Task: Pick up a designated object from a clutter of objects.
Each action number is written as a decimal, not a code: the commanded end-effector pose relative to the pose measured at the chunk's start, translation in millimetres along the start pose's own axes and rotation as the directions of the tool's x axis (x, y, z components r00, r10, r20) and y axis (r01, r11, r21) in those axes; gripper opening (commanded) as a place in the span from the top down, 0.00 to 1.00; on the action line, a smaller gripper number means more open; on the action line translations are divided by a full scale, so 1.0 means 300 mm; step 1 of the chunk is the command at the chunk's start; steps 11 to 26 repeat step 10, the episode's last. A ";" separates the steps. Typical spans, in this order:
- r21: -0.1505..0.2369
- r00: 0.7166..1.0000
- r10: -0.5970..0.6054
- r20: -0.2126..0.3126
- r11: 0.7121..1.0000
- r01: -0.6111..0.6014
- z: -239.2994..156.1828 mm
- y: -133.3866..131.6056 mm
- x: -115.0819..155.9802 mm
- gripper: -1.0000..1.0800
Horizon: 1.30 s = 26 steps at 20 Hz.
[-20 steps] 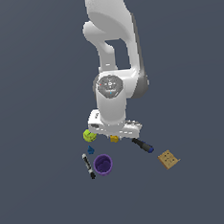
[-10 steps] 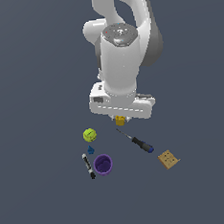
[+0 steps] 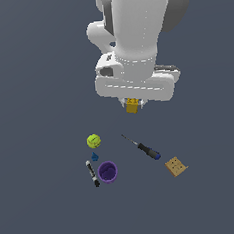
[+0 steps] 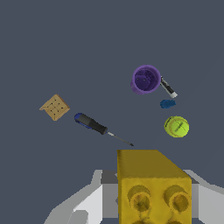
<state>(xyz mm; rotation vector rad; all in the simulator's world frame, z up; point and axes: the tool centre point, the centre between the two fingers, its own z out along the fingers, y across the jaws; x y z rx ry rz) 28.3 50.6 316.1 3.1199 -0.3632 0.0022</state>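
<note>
Yellow studded block (image 4: 154, 186) pinched between gripper (image 3: 132, 106) fingers, hanging under hand – well above clutter. Studs face wrist camera. Ball (image 3: 93, 140), screwdriver (image 3: 142, 147), purple cup (image 3: 108, 172) lie below on floor – clear of block.

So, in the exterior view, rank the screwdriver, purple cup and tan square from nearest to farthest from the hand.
Measured from the hand, which grips the yellow block:
1. Screwdriver, just below, slightly toward the exterior view's right.
2. Purple cup, lower, toward the exterior view's left.
3. Tan square, lower right; too close to the cup's distance to rank firmly.
</note>
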 end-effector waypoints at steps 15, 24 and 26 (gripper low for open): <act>0.000 1.000 0.000 0.001 1.000 0.000 -0.121 -0.029 -0.011 1.00; 0.000 1.000 0.000 0.001 1.000 0.000 -0.121 -0.029 -0.011 1.00; 0.000 1.000 0.000 0.001 1.000 0.000 -0.121 -0.029 -0.011 1.00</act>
